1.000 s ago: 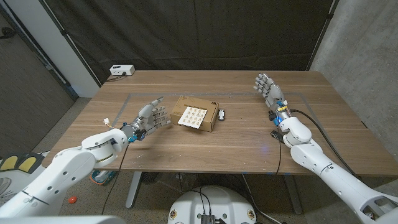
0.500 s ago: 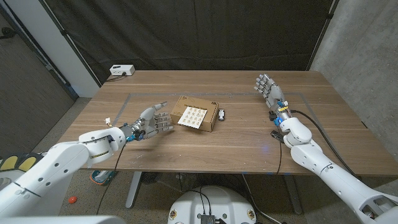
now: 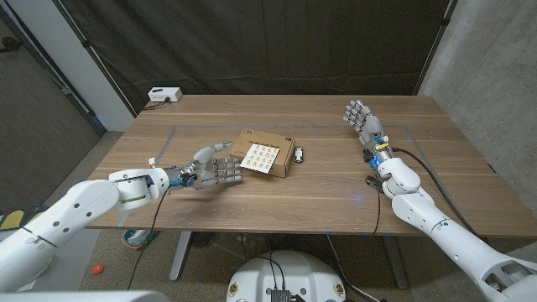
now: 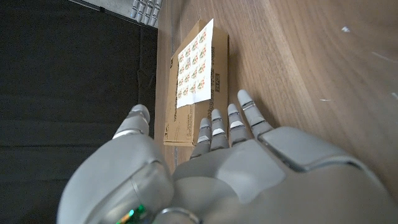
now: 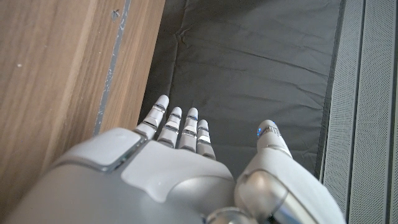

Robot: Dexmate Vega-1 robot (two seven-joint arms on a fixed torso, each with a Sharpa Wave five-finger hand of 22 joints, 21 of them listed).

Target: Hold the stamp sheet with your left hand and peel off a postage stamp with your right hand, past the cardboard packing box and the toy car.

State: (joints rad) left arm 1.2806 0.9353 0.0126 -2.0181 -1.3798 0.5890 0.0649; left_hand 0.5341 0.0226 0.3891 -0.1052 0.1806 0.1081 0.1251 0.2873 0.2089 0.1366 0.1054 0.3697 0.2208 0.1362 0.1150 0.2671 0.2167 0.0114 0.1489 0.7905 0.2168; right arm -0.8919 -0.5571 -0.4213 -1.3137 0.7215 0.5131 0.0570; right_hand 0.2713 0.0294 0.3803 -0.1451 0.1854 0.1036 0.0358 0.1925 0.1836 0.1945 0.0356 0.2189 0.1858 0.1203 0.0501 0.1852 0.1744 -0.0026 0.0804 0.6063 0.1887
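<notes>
Since a second ago the left robot hand point(image 3: 216, 169) has moved above the surface point(image 3: 319, 189) toward the cardboard packing box point(image 3: 265, 153), from near it to slightly nearer; nothing else has moved. It holds nothing, its fingers apart and reaching at the box's near end, as the left wrist view shows point(image 4: 211, 168). That approach suits its job, I judge: it must pin the stamp sheet before any peeling can start.

At about 12 o'clock on the surface, the stamp sheet point(image 3: 260, 157) lies on top of the box, a white page with rows of small stamps, seen clearly from the left wrist point(image 4: 194, 63). Resting on the closed lid puts it within easy reach of both arms. Just beside the box, at its 3 o'clock side, sits the toy car point(image 3: 299, 154), small and white.

Farther off, toward 2 o'clock, the right robot hand point(image 3: 361, 117) stands upright with its fingers spread and holds nothing; its wrist view looks past its knuckles point(image 5: 161, 174) at the dark curtain. It appears to wait its turn, well apart from the sheet.
</notes>
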